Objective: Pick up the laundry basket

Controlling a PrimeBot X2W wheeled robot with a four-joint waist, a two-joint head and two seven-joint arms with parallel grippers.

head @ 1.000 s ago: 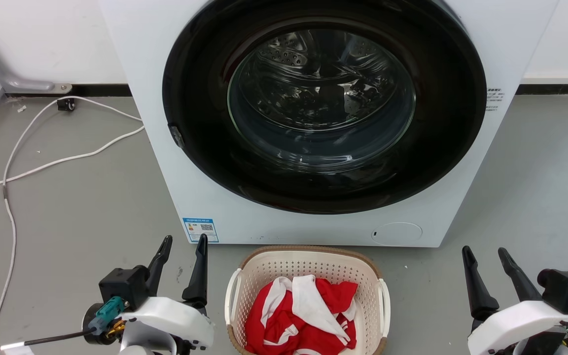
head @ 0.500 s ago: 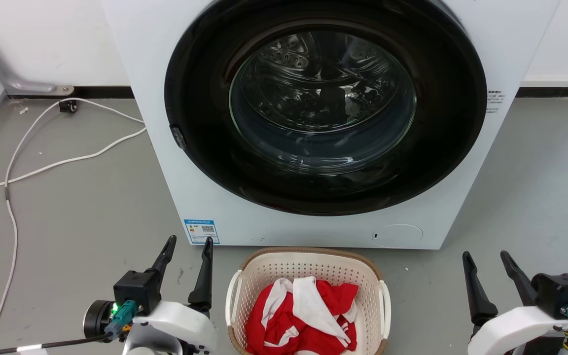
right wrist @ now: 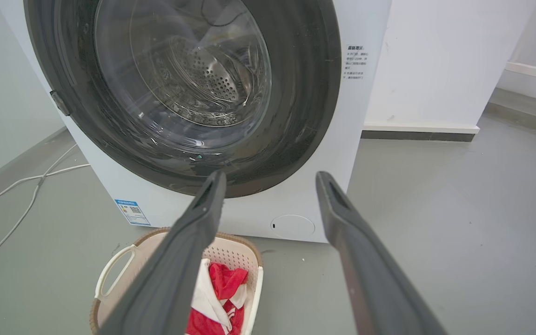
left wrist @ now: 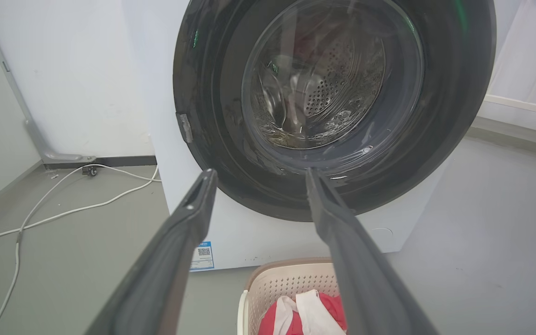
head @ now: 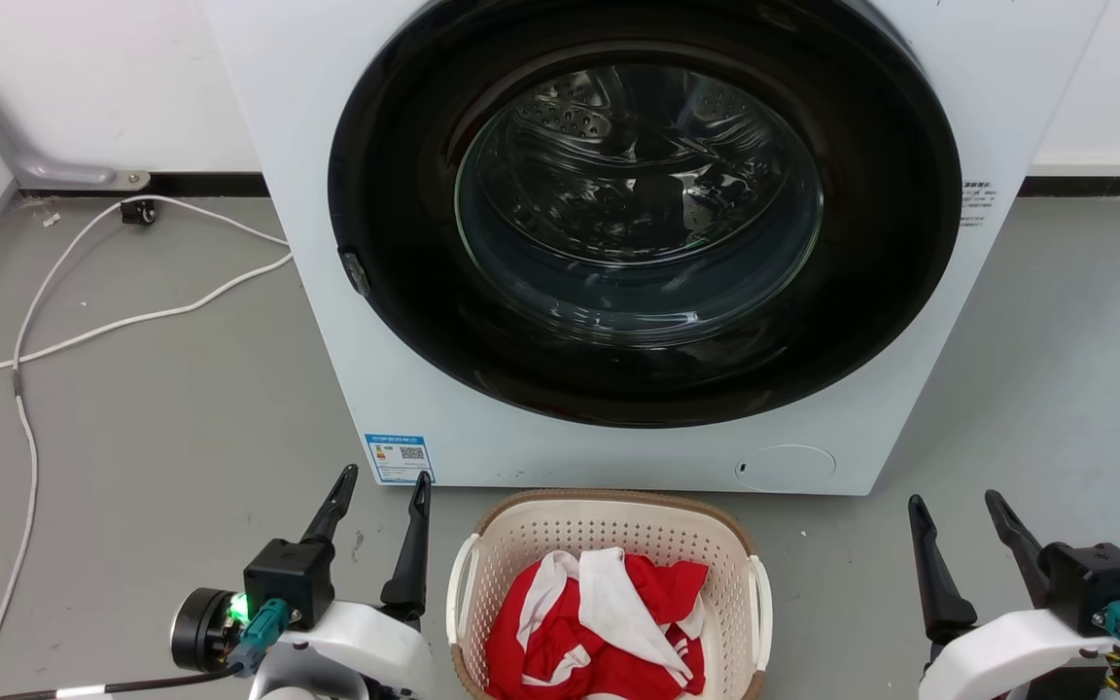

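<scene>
**Basket on the floor between two empty grippers**

The laundry basket (head: 521, 544) stood on the grey floor (head: 181, 428), just in front of the washing machine (head: 424, 389) and near the robot. Red and white clothes (head: 599, 622) lay inside it. The left gripper (head: 385, 476) hovered just left of the basket, its fingers spread and holding nothing. The right gripper (head: 953, 499) hung well off to the basket's right, likewise released and empty. A white cable (head: 84, 331) trailed across the floor at the far left.

Blue sticker (head: 400, 458) on washing machine (head: 521, 457) — print unreadable.
</scene>
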